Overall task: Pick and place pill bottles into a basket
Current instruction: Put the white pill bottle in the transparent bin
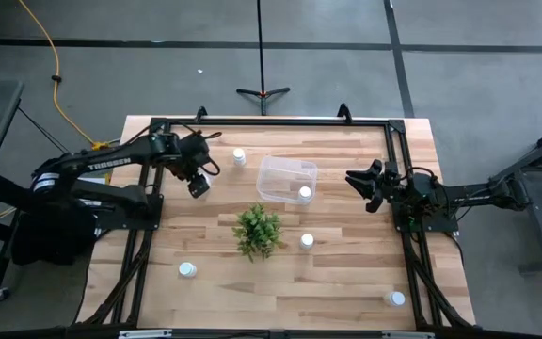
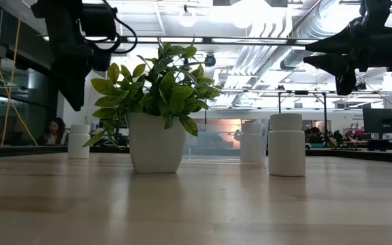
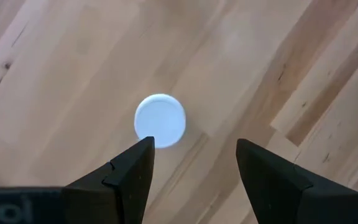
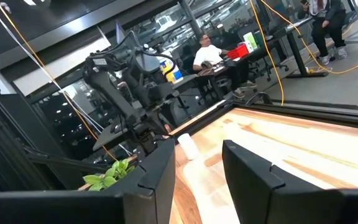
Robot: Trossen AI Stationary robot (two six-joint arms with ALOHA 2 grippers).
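Note:
Several small white pill bottles stand upright on the wooden table: one (image 1: 239, 156) far left of the basket, one (image 1: 307, 241) right of the plant, one (image 1: 187, 270) near left, one (image 1: 396, 298) near right. Another bottle (image 1: 305, 193) stands inside the clear basket (image 1: 276, 169). My left gripper (image 1: 199, 185) hangs open above the table, left of the basket, pointing steeply down. In its wrist view a bottle's cap (image 3: 160, 120) shows below, just past the open fingertips of that gripper (image 3: 194, 142). My right gripper (image 1: 358, 181) waits open at the right, held level and holding nothing.
A small green plant in a white pot (image 1: 258, 231) stands near the table's middle, in front of the basket. A black frame (image 1: 280, 121) runs along the table's far, left and right edges. People sit at desks in the room beyond.

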